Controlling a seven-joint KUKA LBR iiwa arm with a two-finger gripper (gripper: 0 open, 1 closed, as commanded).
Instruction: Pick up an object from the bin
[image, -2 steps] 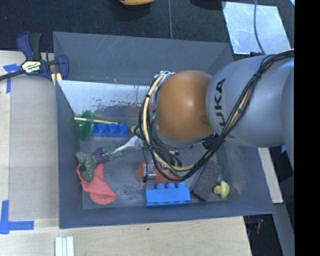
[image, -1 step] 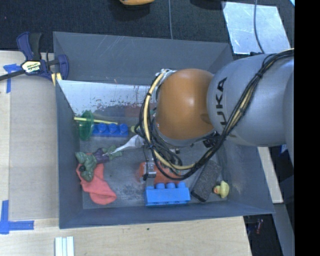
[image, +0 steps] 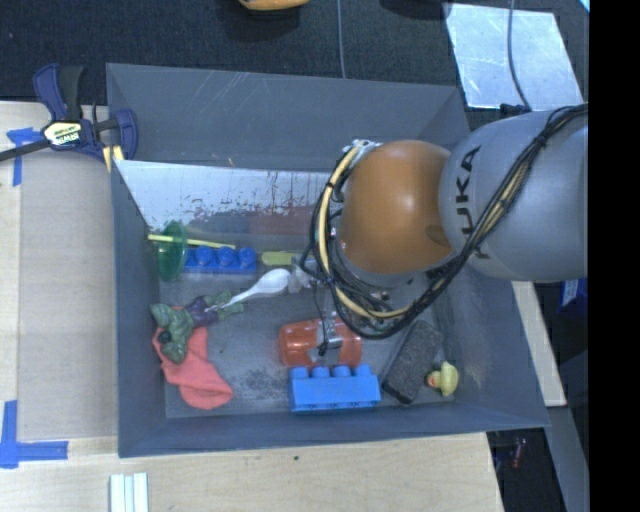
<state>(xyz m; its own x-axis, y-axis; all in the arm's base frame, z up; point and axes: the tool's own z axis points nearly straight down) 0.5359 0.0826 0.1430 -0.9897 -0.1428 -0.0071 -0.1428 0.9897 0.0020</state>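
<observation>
Our jaws sit over the orange toy (image: 297, 345) near the front of the bin (image: 132, 350), just behind the blue brick (image: 335, 388), and we cannot tell if they are open or closed, so they might slip off it or bump the brick.

Big, round, shiny grey arm (image: 525, 200), with black KUKA letters (image: 465, 190) on the side. Smooth orange cover (image: 395, 205) like a ball at the wrist. Thin black, yellow and white cables (image: 335, 265) looped all around it. Small dark gripper (image: 326, 345) underneath.
</observation>
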